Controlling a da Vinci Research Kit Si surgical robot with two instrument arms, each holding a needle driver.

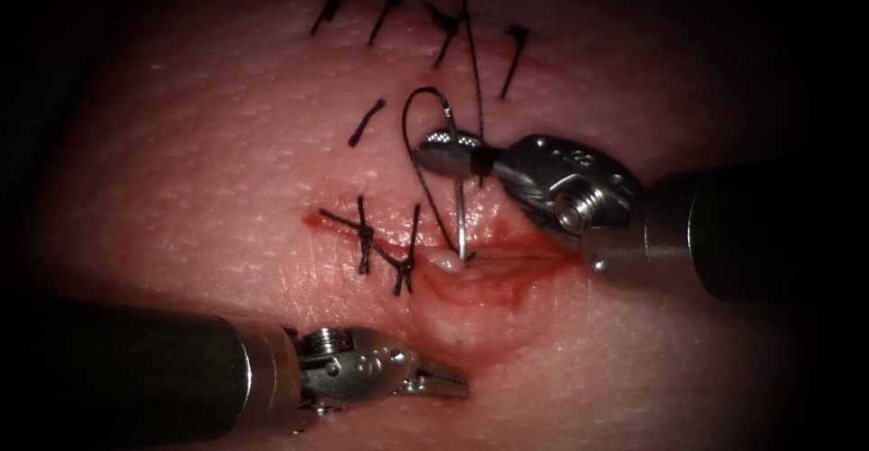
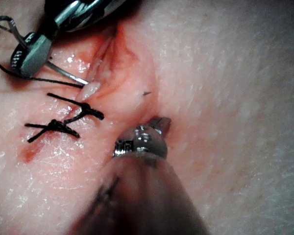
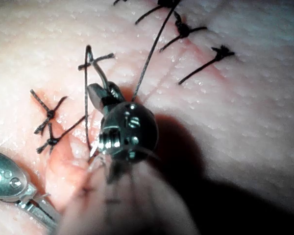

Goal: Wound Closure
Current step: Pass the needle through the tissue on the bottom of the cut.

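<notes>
Nearest, left tool (image 1: 444, 380) is hovering closed and empty below the cut (image 1: 489, 265); right tool (image 1: 444, 154) is gripping the needle (image 1: 461, 220), its point entering the tissue (image 1: 226, 188).

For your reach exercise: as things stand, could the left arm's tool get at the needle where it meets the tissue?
Probably yes. The left tool holds nothing and lies below the cut; open tissue separates it from the needle, which the right tool holds higher up.

The tissue (image 1: 226, 188) carries knotted stitches (image 1: 385, 252) beside its open cut (image 1: 507, 261), wet with red fluid (image 1: 507, 234).
</notes>
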